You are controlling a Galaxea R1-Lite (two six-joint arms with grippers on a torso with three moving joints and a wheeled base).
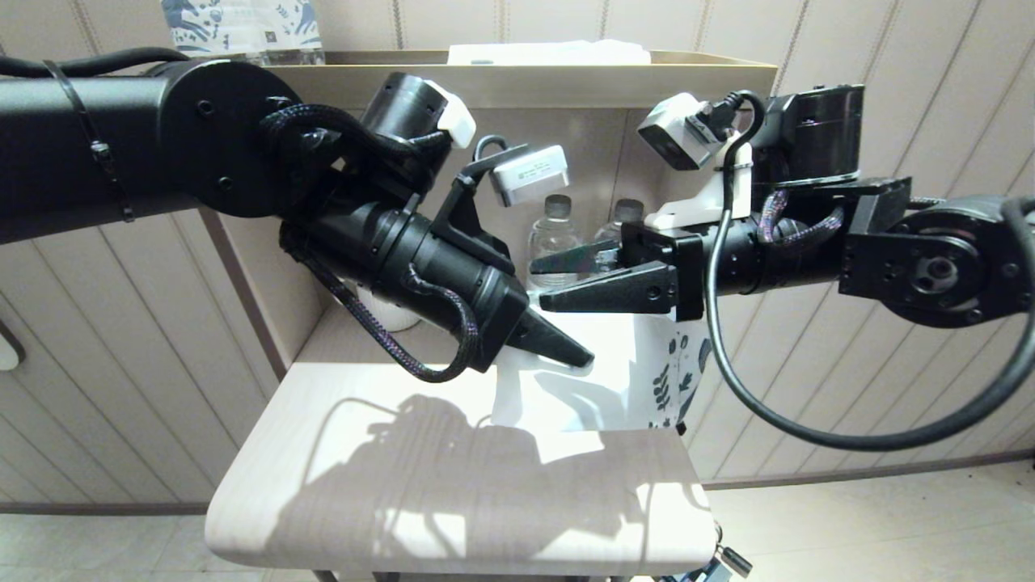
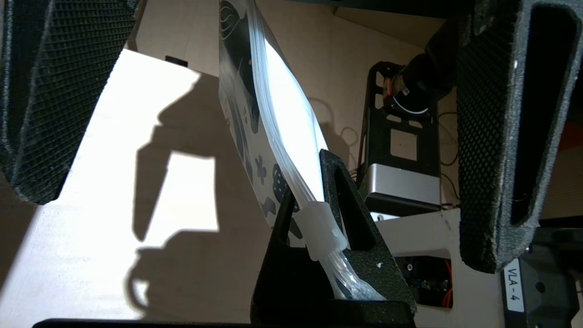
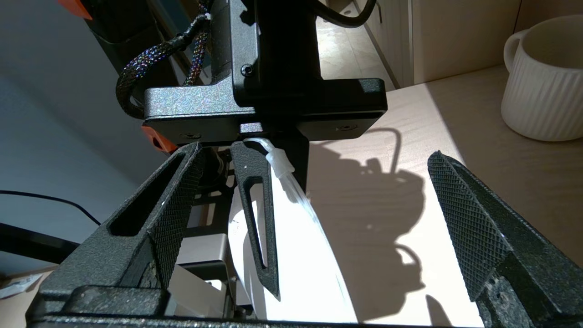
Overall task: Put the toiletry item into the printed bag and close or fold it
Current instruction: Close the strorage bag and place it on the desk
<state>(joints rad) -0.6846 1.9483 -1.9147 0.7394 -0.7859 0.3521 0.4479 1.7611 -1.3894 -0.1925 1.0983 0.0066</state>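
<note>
The printed bag [image 1: 639, 372] hangs upright over the back right of the table, white with blue leaf print, its zip edge uppermost [image 2: 278, 105]. My left gripper [image 1: 578, 356] is shut on one end of that zip edge, right beside the white slider [image 2: 321, 228]. The same pinch shows in the right wrist view, with the slider [image 3: 280, 164] against the left fingers [image 3: 255, 214]. My right gripper [image 1: 538, 283] is open just above it, its fingers [image 2: 487, 159] standing wide on either side of the bag's top without touching it. The toothbrush is not in view.
A white ribbed mug [image 3: 542, 91] stands at the back left of the pale table [image 1: 323, 453]. Two water bottles [image 1: 554, 238] stand in the alcove behind the grippers. Upright printed packs [image 1: 242, 28] sit on the shelf above. The rounded front edge is near.
</note>
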